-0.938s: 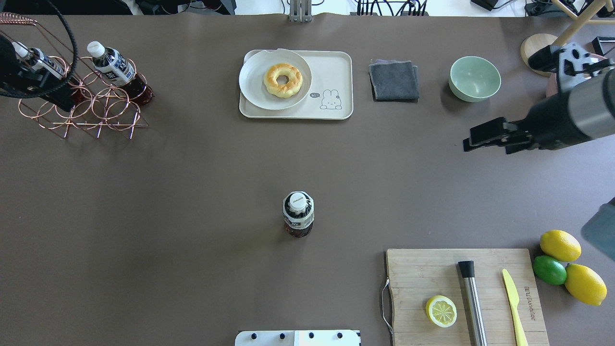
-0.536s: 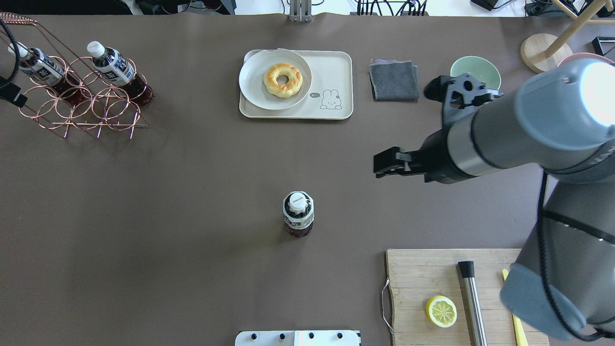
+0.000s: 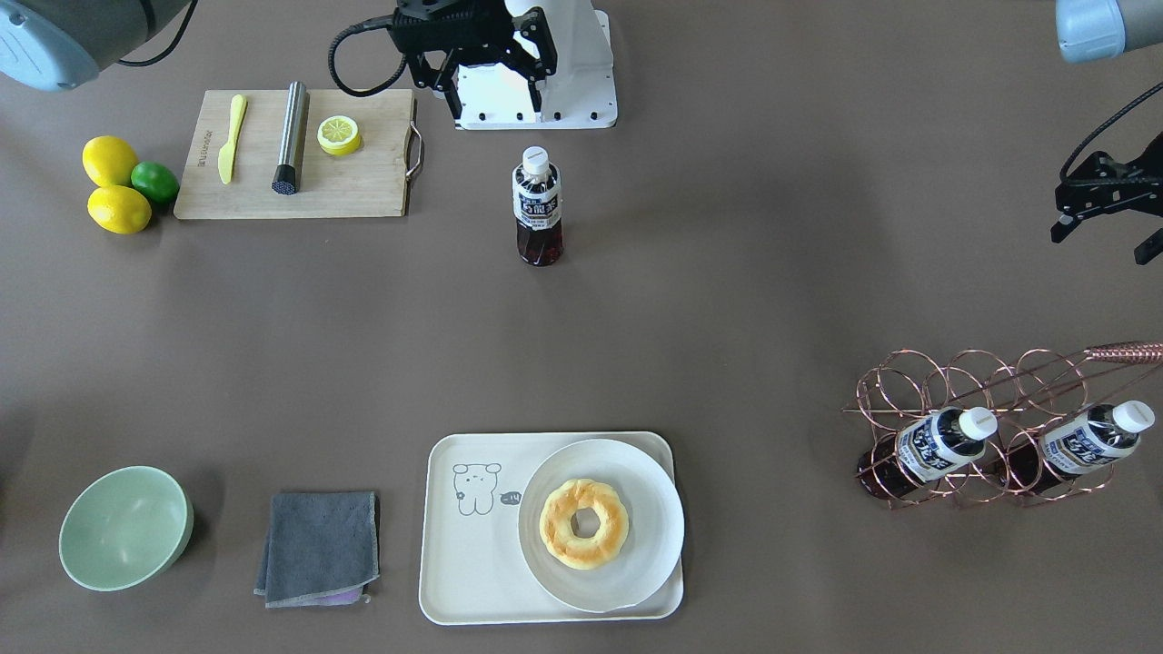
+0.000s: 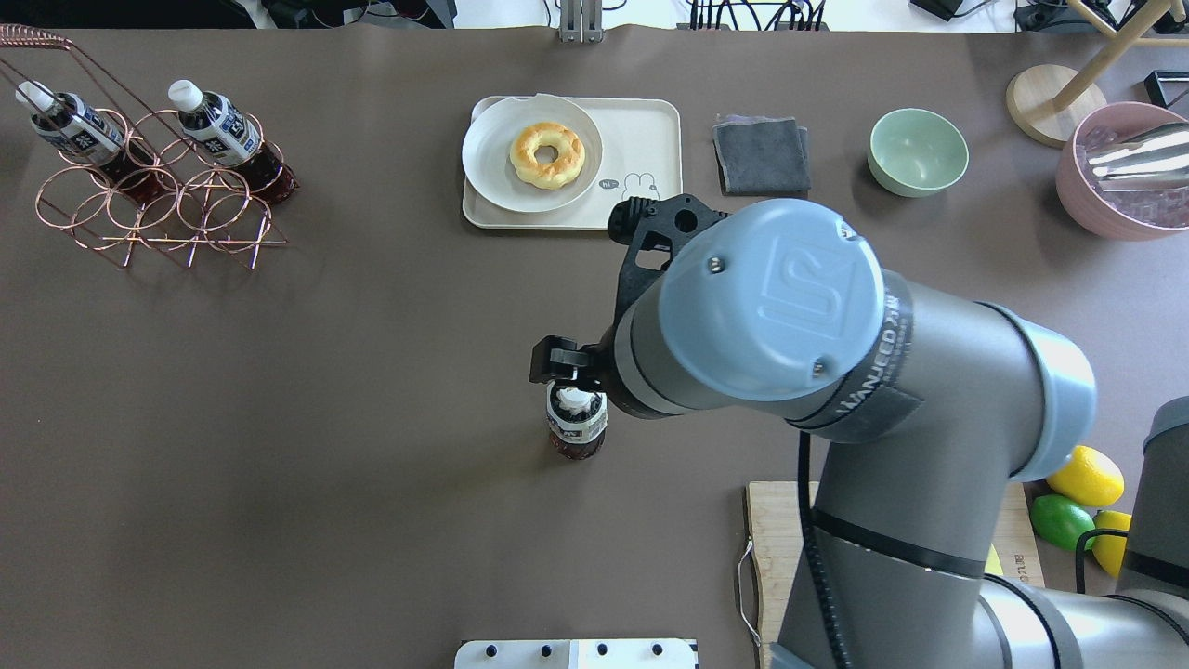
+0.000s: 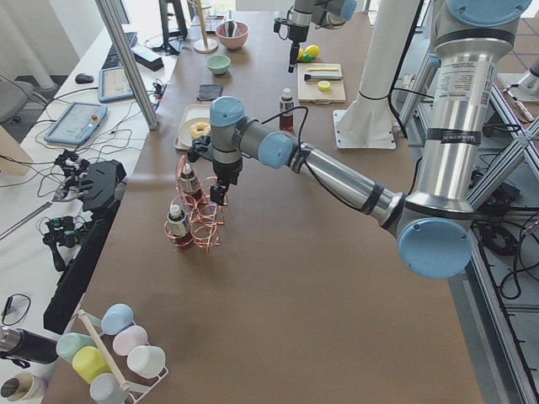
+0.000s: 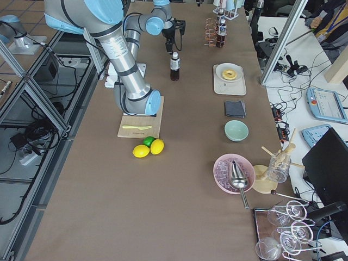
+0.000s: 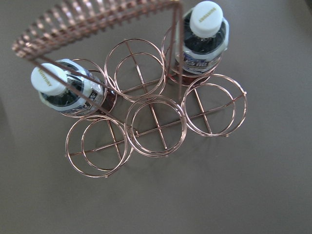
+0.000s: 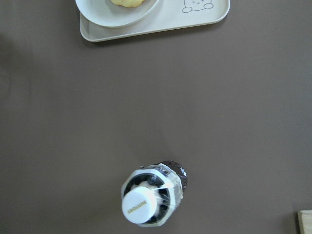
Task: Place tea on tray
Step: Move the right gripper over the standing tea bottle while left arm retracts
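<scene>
Bright, even light from above; shadows on the table (image 3: 727, 300) are faint and soft. The rack handle (image 7: 97, 22) blurs upper left in the left wrist view.

Grey right arm (image 4: 938, 372), pale-blue UR-marked cap (image 4: 771, 297), black cable (image 4: 817, 557), black tool (image 4: 564, 364).

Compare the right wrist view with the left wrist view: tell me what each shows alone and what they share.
Only the right wrist view: the upright tea, and beyond it part of the tray carrying a white plate. Only the left wrist view: a copper wire rack holding one bottle and a second bottle. Both: the brown table.
</scene>
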Controlling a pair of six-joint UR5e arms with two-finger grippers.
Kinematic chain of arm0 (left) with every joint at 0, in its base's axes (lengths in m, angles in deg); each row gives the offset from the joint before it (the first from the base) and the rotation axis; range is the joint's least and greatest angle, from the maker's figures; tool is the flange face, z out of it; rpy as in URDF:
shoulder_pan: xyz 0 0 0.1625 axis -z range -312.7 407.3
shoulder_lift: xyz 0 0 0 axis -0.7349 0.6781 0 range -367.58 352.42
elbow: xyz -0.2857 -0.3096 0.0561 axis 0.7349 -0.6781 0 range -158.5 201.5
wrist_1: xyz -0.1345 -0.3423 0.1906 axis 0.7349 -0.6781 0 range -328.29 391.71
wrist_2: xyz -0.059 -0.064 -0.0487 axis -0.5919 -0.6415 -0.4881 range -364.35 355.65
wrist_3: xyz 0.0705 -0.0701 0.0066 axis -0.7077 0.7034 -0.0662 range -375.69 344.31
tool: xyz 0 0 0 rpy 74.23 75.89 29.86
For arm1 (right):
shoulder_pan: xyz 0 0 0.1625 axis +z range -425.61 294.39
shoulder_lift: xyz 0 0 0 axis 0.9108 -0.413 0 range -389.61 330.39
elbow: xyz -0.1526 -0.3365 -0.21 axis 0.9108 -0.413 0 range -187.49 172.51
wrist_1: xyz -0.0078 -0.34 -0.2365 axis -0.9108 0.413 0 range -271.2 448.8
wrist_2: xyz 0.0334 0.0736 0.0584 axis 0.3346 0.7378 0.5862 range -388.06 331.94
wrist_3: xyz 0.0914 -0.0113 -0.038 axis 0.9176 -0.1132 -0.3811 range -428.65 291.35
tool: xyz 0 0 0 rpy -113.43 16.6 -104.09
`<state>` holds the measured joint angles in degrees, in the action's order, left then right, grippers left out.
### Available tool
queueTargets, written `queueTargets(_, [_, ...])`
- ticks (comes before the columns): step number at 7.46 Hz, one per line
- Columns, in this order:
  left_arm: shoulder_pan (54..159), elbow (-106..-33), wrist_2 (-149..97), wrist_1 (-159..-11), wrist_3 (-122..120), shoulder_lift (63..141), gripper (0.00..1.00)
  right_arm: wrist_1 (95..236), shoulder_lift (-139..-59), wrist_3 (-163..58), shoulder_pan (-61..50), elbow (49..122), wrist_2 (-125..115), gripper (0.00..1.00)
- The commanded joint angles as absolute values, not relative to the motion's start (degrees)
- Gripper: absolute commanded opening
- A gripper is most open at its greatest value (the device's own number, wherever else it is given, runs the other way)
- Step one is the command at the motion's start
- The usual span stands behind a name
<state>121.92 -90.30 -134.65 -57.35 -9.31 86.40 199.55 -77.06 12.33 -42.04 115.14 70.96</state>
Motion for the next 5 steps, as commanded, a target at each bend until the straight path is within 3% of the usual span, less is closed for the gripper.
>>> queueTargets(1, [125.2, -92.0, -138.2, -61.5, -10.3, 80.2, 0.92, 199.8, -72.7, 11.4, -43.5, 108.2, 69.5, 0.93])
queueTargets(3, [125.9, -92.1, -140.1, -62.5, -10.3, 79.4, 0.92, 199.9, -71.7, 8.5, -43.5, 105.0, 68.9, 0.90])
queueTargets(5, [126.0, -92.6, -140.1, -62.6, -10.3, 79.3, 0.92, 199.9, -71.8, 8.4, -43.8, 103.6, 68.7, 0.81])
